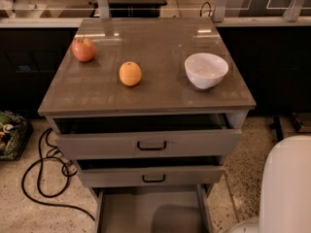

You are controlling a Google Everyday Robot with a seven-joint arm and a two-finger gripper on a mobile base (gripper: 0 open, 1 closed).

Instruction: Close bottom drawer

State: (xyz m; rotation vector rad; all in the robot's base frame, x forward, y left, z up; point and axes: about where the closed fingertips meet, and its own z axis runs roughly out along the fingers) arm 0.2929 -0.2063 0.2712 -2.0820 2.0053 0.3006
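Observation:
The grey cabinet (146,93) has three drawers. The bottom drawer (131,210) is pulled far out; I see its flat grey tray at the lower edge of the camera view, and its front panel and handle are cut off below. The middle drawer (153,174) and the top drawer (150,142) each stand a little open and show black loop handles. The gripper is not in view; only a white rounded part of the robot (286,183) shows at the lower right.
On the cabinet top sit a red apple (84,49), an orange (130,74) and a white bowl (206,70). A black cable (41,178) loops on the speckled floor at the left, beside a bag (9,135).

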